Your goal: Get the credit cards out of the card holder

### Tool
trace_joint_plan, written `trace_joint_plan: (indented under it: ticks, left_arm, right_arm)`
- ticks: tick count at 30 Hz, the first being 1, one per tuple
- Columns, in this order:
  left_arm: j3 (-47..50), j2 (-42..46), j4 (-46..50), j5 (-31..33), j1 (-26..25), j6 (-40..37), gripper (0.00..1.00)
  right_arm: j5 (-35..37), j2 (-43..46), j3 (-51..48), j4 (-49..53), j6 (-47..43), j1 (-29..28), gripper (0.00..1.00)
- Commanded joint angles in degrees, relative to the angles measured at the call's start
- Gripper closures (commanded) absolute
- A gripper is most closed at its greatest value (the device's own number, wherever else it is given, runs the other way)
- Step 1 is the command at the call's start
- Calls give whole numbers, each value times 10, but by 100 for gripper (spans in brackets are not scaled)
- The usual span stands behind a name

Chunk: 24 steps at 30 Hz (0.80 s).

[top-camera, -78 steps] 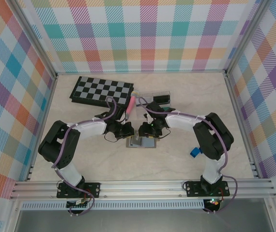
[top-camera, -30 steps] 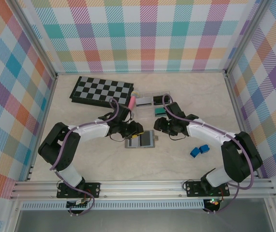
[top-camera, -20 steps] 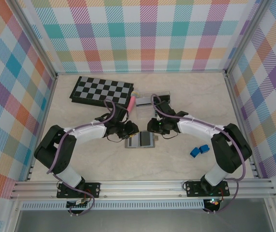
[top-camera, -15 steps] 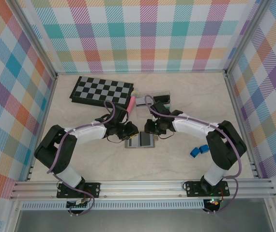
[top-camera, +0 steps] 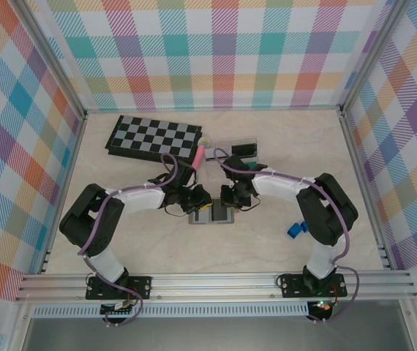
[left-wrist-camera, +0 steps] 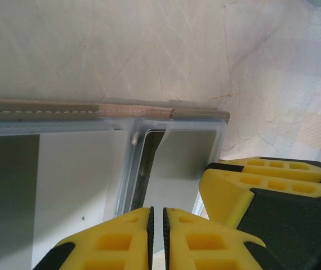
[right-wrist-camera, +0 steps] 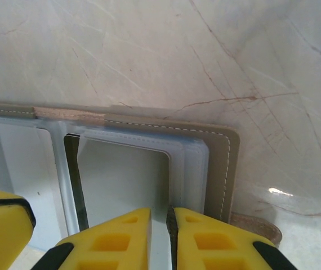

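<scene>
Swings the right hand (top-camera: pixel 231 200) back beside the left hand (top-camera: pixel 199 202) over the open card holder (top-camera: pixel 213 216) lying on the table (top-camera: pixel 303 146), pinches both nearly together at its pockets, shows no sure catch, looks unfinished.

One card holder (top-camera: pixel 213 216) — one chessboard (top-camera: pixel 153 135)

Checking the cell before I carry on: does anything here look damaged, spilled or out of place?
Nothing looks damaged or spilled. The card holder lies open and flat. The only oddity: the left gripper and right gripper crowd its far edge close together, and a small blue object lies loose by the right arm.
</scene>
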State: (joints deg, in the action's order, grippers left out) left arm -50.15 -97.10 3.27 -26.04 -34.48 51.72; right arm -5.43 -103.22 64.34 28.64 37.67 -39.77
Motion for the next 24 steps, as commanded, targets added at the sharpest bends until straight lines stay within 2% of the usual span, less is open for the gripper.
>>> trace_joint_plan:
  ticks: [1,24]
  left_arm:
    - [-16,-13,10,-1,-4,7,86]
    - [-34,-50,25,-15,-9,-13,80]
  right_arm:
    - [5,-4,18,22,-1,-1,82]
    - [0,-43,27,31,-1,0,81]
